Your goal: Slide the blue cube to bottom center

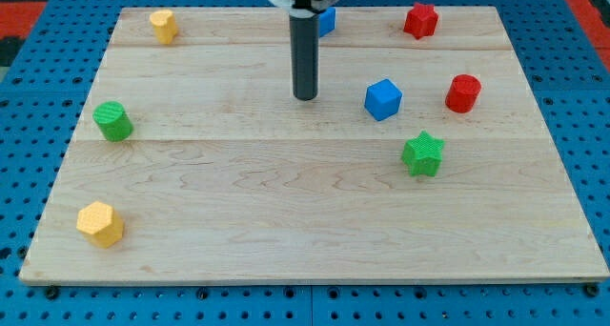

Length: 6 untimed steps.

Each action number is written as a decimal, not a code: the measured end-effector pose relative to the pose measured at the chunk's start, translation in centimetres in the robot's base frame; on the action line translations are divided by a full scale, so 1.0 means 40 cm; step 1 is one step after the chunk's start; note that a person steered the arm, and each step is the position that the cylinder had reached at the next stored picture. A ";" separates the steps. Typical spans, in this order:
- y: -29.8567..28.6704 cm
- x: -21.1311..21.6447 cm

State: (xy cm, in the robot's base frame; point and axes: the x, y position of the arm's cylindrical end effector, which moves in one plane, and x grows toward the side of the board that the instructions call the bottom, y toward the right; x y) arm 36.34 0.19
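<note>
The blue cube point(383, 99) sits on the wooden board point(286, 212), right of centre in the upper half. My tip point(305, 97) rests on the board to the cube's left, about a cube's width or two away, not touching it. A second blue block point(327, 21) lies at the view's top, partly hidden behind the rod, so its shape is unclear.
A green star point(422, 154) lies just below and right of the blue cube. A red cylinder point(463, 93) is to its right. A red star point(420, 20) is at top right. A yellow block point(163, 26) is top left, a green cylinder point(113, 121) at left, a yellow hexagonal block point(100, 223) bottom left.
</note>
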 end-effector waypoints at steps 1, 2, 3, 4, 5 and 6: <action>0.002 -0.012; 0.002 -0.012; 0.002 -0.012; 0.002 -0.013; 0.056 -0.031; 0.203 -0.032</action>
State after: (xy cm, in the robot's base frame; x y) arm 35.07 8.30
